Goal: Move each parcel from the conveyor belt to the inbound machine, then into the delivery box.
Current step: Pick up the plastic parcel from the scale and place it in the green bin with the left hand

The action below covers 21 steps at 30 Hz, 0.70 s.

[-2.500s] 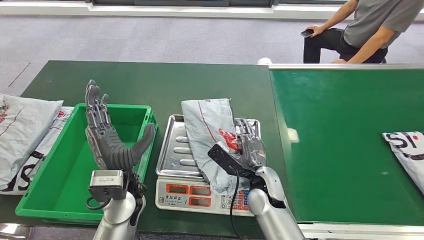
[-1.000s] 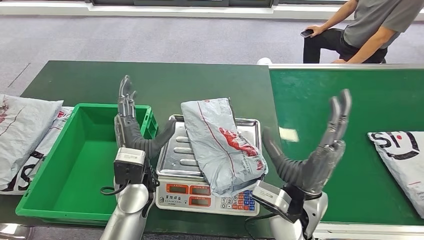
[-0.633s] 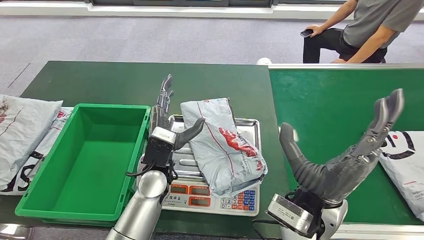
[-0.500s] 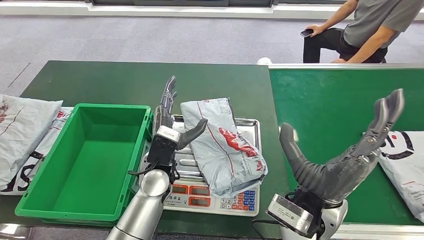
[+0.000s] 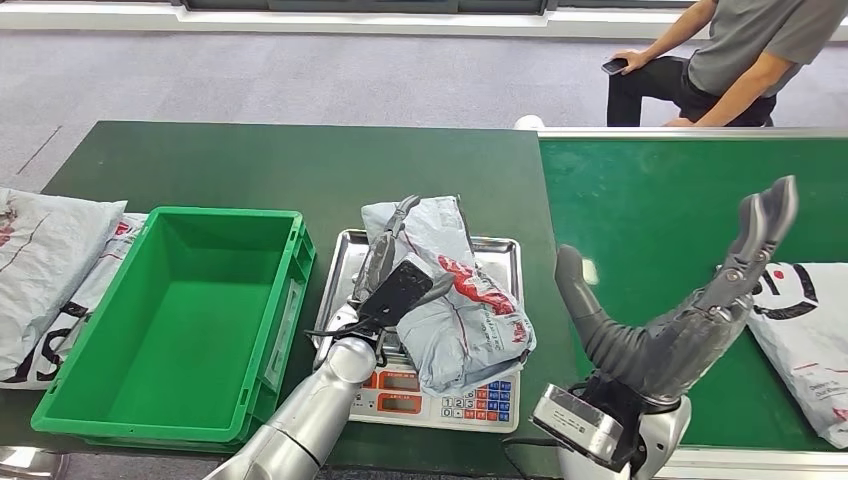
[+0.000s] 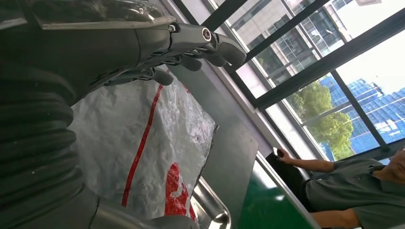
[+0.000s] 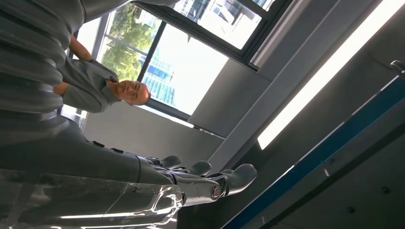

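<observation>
Looking from largest to smallest, I see first the dark green conveyor belt (image 5: 690, 200) on my right side, and near its right edge a grey plastic parcel with black letters (image 5: 812, 335) lies flat. Beside the belt stands the empty green plastic delivery box (image 5: 165, 320), on the dark green table (image 5: 250, 165). To the left of the box, two more grey mailer bags (image 5: 45, 270) lie on the table.

Between box and belt is the inbound machine, a white weighing scale with a steel tray (image 5: 345, 270). On this tray lies the crumpled grey plastic parcel with red print (image 5: 470, 300). It is wrinkled and shiny, with a thin red line along it and red marks near the middle; its near end hangs over the scale's keypad.

My left hand (image 5: 392, 275) is at the left side of this parcel, fingers stretched along it; I cannot tell if they grip it. My right hand (image 5: 690, 300) is raised over the belt, fingers and thumb spread wide, holding nothing.

A person in a grey shirt (image 5: 735, 55) sits behind the belt.
</observation>
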Available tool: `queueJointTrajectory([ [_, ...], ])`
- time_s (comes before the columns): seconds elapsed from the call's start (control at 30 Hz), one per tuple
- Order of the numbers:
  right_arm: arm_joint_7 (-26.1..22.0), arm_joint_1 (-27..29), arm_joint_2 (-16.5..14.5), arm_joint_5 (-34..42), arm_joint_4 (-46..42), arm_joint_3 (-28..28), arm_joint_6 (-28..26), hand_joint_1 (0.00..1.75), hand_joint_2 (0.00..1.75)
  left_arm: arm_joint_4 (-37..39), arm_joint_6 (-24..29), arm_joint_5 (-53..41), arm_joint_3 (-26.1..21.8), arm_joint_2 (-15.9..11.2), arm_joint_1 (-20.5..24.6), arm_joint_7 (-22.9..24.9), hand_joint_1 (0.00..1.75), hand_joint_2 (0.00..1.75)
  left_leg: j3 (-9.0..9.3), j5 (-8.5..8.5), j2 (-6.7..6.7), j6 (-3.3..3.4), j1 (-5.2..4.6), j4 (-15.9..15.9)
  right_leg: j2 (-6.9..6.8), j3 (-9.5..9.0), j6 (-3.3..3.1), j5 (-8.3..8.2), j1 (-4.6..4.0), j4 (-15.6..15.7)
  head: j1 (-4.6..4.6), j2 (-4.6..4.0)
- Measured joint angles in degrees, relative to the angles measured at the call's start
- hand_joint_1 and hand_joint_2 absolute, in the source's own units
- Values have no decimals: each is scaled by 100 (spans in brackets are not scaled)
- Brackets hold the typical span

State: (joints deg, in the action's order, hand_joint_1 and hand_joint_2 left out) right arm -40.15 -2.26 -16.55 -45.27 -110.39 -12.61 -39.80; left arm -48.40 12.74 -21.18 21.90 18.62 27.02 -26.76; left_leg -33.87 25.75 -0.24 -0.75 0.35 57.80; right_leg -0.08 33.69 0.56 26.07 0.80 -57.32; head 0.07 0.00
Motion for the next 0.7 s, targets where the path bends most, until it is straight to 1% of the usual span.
queueJointTrajectory([
  [0.47, 0, -6, -2, -6, 60, 0, 0, 0, 175, 587, 109, -214, 0, 21, 145, 92, 0, 175, -1, 0, 0, 0, 0, 0, -1, 0, 0, 0, 1, 0, 0, 0],
  [0.7, 1, -10, -8, -19, 116, 0, 0, 0, 175, 1099, 218, -486, 22, 52, 232, 86, 0, 175, 0, 0, 0, 0, 0, 0, 0, 0, 0, 0, 0, 0, 1, 0],
])
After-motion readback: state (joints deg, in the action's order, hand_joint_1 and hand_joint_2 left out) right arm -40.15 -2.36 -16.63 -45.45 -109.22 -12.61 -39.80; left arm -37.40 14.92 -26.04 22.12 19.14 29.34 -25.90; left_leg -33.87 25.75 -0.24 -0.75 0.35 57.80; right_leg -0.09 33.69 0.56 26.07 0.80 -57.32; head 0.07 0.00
